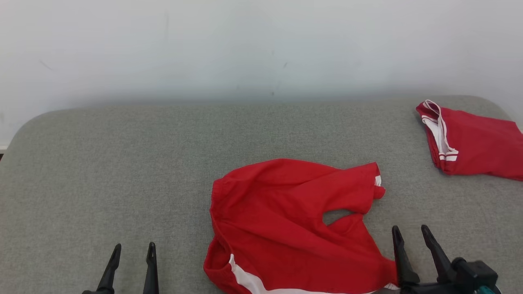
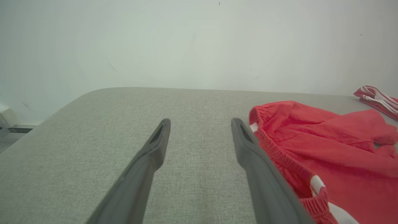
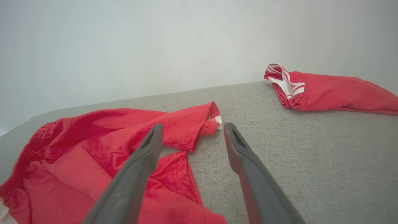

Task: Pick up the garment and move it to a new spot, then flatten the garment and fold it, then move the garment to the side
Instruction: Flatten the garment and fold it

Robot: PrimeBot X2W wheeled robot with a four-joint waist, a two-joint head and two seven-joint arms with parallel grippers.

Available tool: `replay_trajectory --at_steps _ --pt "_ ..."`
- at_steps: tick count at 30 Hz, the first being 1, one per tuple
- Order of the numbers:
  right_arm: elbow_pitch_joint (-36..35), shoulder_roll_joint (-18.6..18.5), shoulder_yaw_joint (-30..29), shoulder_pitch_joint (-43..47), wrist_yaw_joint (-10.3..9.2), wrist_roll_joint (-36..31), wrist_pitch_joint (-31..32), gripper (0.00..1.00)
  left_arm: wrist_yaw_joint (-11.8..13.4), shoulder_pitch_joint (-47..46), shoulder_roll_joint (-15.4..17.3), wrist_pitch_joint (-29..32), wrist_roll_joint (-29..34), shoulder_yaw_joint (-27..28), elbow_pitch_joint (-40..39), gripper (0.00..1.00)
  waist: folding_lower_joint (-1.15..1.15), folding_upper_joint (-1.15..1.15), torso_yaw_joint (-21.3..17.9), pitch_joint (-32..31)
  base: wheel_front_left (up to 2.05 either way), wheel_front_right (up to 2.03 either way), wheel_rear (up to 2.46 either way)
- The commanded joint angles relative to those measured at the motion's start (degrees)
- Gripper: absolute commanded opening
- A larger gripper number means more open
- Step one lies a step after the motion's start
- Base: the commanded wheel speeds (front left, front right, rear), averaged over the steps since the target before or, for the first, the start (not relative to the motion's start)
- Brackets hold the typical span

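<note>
Here, crumpled red shorts (image 1: 286,220) lie lower centre of the frame on the grey counter (image 1: 122,163), a second red garment (image 1: 474,143) at upper right. Both the left pincer (image 1: 135,245) and right pincer (image 1: 410,227) stand apart, empty.
</note>
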Motion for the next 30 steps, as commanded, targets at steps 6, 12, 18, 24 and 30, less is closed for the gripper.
replay_trajectory --at_steps 6,12,18,24,30 --pt "-3.34 2.08 -1.46 4.13 -0.16 -0.69 -0.14 1.00 -0.33 1.15 0.01 -0.17 0.13 0.07 -0.67 1.00 0.00 0.00 -0.50 -0.72 0.00 0.00 0.00" --pt "-4.34 3.47 -1.99 6.17 -0.16 -1.16 -0.15 1.00 -0.42 1.54 -0.03 -0.17 0.71 -0.79 -1.07 1.00 0.00 0.00 -0.73 -0.96 0.00 0.00 0.00" --pt "-4.00 3.96 -1.15 5.49 -0.16 -1.42 -0.15 1.00 -0.34 -1.18 1.30 -0.17 1.45 -6.23 0.67 1.00 0.00 0.00 -1.51 -0.69 0.00 0.00 0.00" --pt "-3.71 3.97 -0.12 4.43 -0.16 -1.42 -0.15 1.00 -0.29 -5.16 3.68 -0.04 -0.37 -13.99 4.65 1.00 0.00 0.00 -3.55 0.55 0.00 0.00 0.00" --pt "-3.79 4.45 -0.58 3.61 -0.16 -1.54 -0.15 1.00 -0.29 -8.61 5.56 3.71 -2.43 -18.16 9.16 1.00 0.00 0.00 -6.02 2.52 0.00 0.00 0.00"
